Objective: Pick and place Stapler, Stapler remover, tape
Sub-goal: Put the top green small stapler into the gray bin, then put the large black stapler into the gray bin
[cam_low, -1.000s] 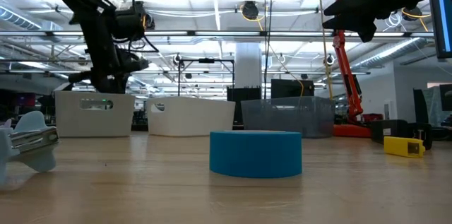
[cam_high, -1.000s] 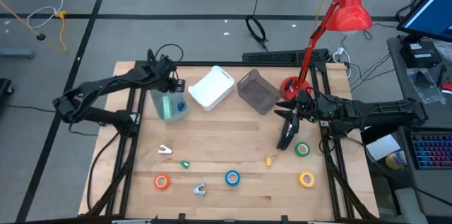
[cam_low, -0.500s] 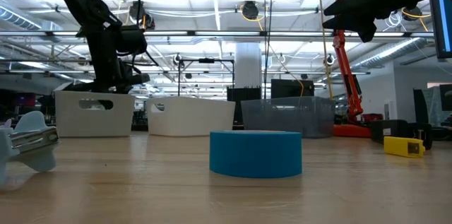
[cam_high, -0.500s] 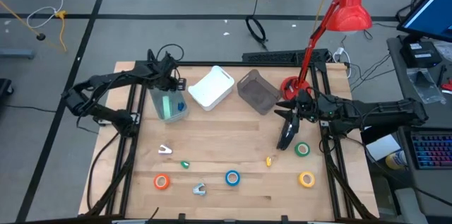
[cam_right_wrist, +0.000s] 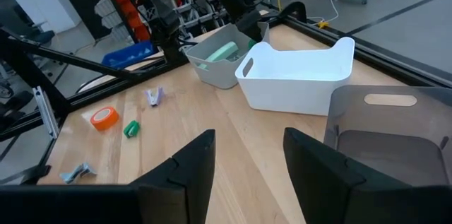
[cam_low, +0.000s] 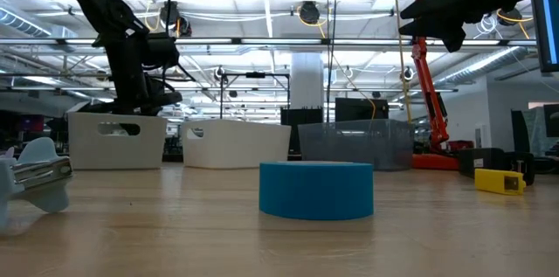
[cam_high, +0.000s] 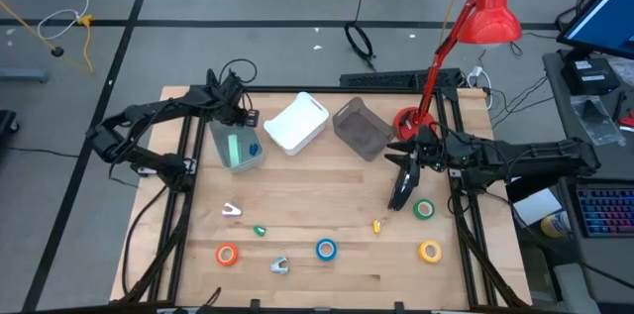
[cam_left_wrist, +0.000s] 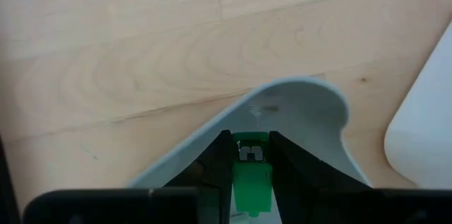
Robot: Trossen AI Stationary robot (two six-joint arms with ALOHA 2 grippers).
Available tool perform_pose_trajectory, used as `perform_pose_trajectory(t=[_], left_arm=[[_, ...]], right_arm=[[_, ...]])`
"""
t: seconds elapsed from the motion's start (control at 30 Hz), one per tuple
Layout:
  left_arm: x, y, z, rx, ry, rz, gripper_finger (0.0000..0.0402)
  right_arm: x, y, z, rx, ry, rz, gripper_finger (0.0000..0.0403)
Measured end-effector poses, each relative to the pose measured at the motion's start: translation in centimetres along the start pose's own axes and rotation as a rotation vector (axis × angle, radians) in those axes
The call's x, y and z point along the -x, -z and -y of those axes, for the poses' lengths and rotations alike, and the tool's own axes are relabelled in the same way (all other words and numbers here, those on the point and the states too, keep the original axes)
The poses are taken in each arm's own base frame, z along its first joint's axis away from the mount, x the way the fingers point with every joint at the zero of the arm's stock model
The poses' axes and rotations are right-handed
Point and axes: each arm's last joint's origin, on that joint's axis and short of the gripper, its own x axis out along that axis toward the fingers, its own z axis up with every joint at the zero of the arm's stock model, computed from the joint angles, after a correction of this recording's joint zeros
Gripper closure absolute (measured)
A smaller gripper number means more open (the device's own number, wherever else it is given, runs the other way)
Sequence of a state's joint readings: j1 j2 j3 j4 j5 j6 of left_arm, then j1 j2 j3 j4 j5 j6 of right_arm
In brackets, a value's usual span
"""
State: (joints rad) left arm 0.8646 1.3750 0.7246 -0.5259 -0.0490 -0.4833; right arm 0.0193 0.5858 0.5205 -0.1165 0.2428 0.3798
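Okay, high view: wooden plank table [cam_high: 327, 195], light grain, black rail frames down both sides. Left gripper [cam_high: 234, 114] sits at the back rim of the pale grey bin [cam_high: 236, 146], which holds a green stapler [cam_high: 235, 145] and something small and blue. Beside it are a white bin [cam_high: 295, 123] with rounded corners, then a smoky translucent bin [cam_high: 360, 128]. Right gripper [cam_high: 400, 191] hangs near the smoky bin's front corner. Front row of ring-shaped rolls: orange tape [cam_high: 227, 254], blue tape [cam_high: 326, 249], yellow tape [cam_high: 430, 251]. Scattered between: a pale staple remover [cam_high: 231, 211], a small green piece [cam_high: 260, 230], a grey metal remover [cam_high: 278, 265], a small yellow piece [cam_high: 377, 225]. Red desk lamp [cam_high: 466, 37] stands at the back right corner.

Low view: the blue tape fills centre foreground, matte cylinder, blocking part of the bins behind. Metal-jawed remover at the left edge, yellow block at right. Left arm comes down at the grey bin; right gripper is up high.

Left wrist view: fingers [cam_left_wrist: 215, 171] clamped together on the glossy green stapler, one each side, above the bin's curved rim.

Right wrist view: fingers [cam_right_wrist: 191, 160] stand apart, nothing between them; the three bins, orange tape and small pieces lie beyond.
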Motion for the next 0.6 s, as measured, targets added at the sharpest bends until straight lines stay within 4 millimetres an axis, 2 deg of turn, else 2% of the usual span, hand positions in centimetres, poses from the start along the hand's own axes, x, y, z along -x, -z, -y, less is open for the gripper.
perform_pose_trajectory(t=[0.13, 0.4, 0.6], left_arm=[[0.00, 0.00, -0.01, -0.012, -0.003, 0.002, 0.0313], [0.00, -0.01, -0.01, -0.027, -0.004, 0.002, 0.0253], [0.17, -0.21, 0.07, -0.015, 0.019, 0.024, 0.0229]], right_arm=[[0.00, 0.00, 0.00, 0.000, 0.000, 0.000, 0.0243], [0.01, -0.37, -0.14, -0.008, -0.015, 0.037, 0.0243], [0.01, -0.34, -0.14, -0.009, -0.016, 0.034, 0.0243]])
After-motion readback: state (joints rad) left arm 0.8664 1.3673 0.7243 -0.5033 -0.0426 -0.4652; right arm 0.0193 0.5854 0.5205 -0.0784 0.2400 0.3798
